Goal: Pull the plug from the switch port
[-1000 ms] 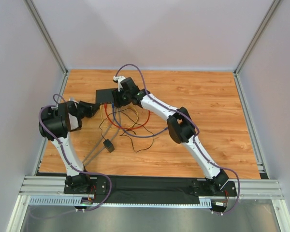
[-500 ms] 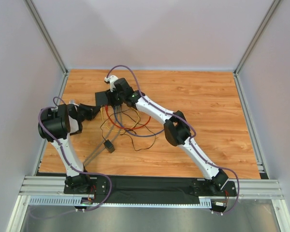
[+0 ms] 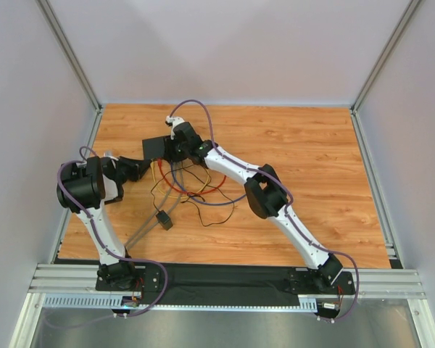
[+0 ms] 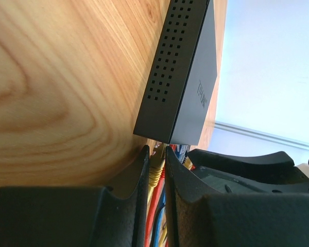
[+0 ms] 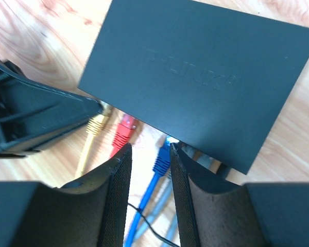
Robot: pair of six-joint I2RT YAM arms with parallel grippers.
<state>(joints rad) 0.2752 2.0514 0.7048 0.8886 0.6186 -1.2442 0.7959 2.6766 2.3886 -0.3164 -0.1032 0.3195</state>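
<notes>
Black and flat on the wooden table (image 3: 312,159), toward its far left: the switch (image 3: 156,146), port edge facing the arms. At that edge, side by side: yellow plug (image 5: 97,123), red plug (image 5: 124,128), blue plug (image 5: 164,152). Left gripper (image 4: 156,167) pinched narrow on the yellow plug. Right gripper (image 5: 150,170) narrow too, straddling the blue plug; actual contact impossible to tell. Small adapter block (image 3: 163,220) nearer the arms, well apart.
</notes>
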